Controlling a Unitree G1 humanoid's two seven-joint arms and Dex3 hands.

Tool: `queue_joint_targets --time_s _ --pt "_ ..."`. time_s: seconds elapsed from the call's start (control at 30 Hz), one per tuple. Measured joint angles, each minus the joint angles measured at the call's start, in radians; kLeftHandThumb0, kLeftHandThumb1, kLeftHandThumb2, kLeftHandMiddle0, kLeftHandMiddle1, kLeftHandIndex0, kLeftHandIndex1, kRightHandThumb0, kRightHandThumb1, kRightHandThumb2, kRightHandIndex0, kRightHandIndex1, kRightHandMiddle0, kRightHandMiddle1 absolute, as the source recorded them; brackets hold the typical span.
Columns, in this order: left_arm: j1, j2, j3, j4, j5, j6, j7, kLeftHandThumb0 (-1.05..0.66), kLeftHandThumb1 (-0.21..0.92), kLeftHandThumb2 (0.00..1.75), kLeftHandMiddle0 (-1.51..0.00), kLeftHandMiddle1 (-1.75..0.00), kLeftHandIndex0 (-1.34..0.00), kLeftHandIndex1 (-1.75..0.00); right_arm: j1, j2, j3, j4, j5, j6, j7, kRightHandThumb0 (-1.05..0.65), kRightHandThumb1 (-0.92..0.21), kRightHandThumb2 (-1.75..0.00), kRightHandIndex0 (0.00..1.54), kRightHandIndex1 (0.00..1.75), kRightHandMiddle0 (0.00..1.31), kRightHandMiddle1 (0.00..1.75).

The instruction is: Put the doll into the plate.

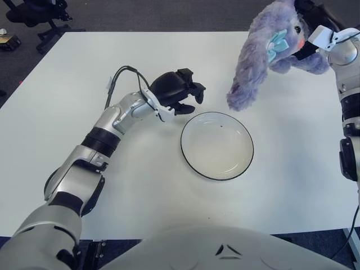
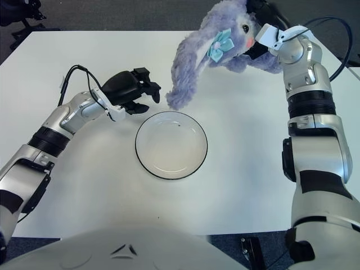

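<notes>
A fluffy purple rabbit doll (image 1: 264,50) with a teal bow hangs in the air above the table's far right. Its long ear dangles down just beyond the plate's far rim. My right hand (image 2: 261,19) is shut on the doll's head and body, mostly hidden behind the plush. The white plate (image 1: 217,147) with a dark rim lies empty on the table in front of me. Just off the plate's far left rim, my left hand (image 1: 179,90) hovers with fingers loosely spread and holds nothing.
The white table (image 1: 84,67) spreads wide to the left and ahead. A black office chair (image 1: 34,14) and a small object (image 1: 8,40) stand on the dark floor beyond the far left corner. My torso (image 1: 214,247) fills the near edge.
</notes>
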Motion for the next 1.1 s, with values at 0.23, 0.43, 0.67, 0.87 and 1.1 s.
queue_joint_targets --time_s 0.23,0.43,0.67,0.87,1.1 --pt "0.024 -0.012 0.010 -0.063 -0.142 0.034 -0.124 -0.61 0.92 1.06 -0.56 -0.62 -0.56 -1.20 0.000 0.000 0.000 -0.018 -0.001 0.010 0.001 0.42 -0.47 -1.11 0.48 1.75 0.52 1.75" --pt "0.076 -0.010 0.031 -0.202 -0.282 0.156 -0.245 -0.66 0.92 1.08 -0.59 -0.54 -0.58 -1.15 0.001 -0.002 0.000 -0.026 -0.003 0.021 0.001 0.42 -0.47 -1.11 0.48 1.75 0.52 1.75" --pt "0.101 -0.012 0.045 -0.273 -0.351 0.239 -0.325 -0.67 0.92 1.07 -0.61 -0.48 -0.58 -1.20 0.002 -0.002 0.000 -0.028 -0.007 0.026 0.001 0.42 -0.47 -1.11 0.48 1.75 0.52 1.75" --pt "0.113 -0.015 0.056 -0.292 -0.398 0.277 -0.376 -0.67 0.92 1.06 -0.62 -0.45 -0.59 -1.26 0.004 -0.002 0.000 -0.033 -0.009 0.026 0.001 0.42 -0.47 -1.11 0.48 1.75 0.52 1.75" --pt "0.129 -0.015 0.071 -0.318 -0.416 0.304 -0.414 -0.67 0.92 1.04 -0.62 -0.41 -0.59 -1.28 0.005 -0.003 0.001 -0.035 -0.012 0.031 0.001 0.42 -0.48 -1.10 0.48 1.75 0.52 1.75"
